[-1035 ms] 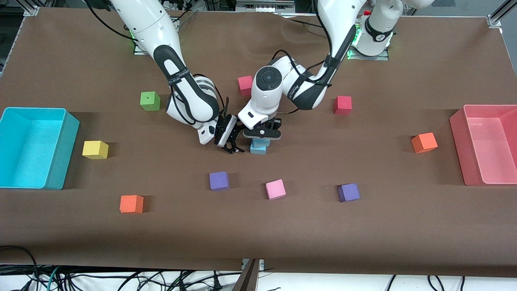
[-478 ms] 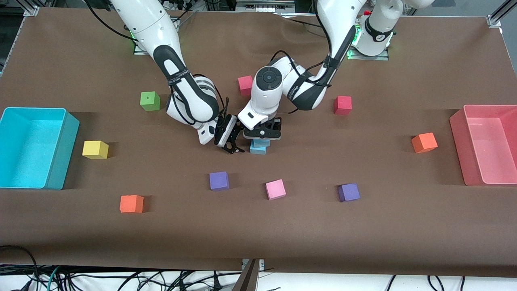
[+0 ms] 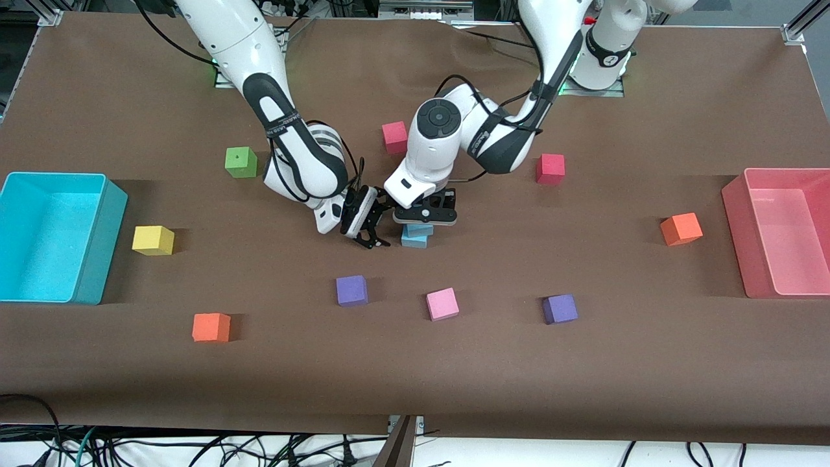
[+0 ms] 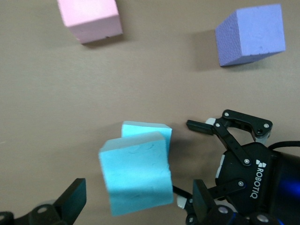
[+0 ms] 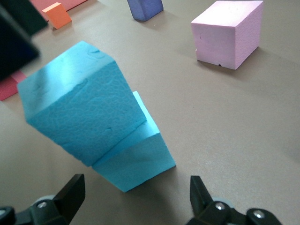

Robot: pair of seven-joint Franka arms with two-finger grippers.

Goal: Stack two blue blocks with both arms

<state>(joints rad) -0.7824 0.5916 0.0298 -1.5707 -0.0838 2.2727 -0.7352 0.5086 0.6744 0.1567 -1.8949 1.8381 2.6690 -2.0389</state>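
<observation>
— What is each tool doing?
— I'm seeing the left tool (image 3: 425,216) spread apart directly over the 2 stacked blue blocks (image 3: 415,235), gripping nothing.
— And the right?
— The right tool (image 3: 370,230) is hanging apart, empty, just beside the stack on the surface (image 3: 583,363).

"ROBOTIQ" on right claw (image 4: 213,154)

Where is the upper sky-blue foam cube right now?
Front view, mid-table: the upper sky-blue foam cube sits skewed on the lower sky-blue foam cube, under the left gripper.
</observation>
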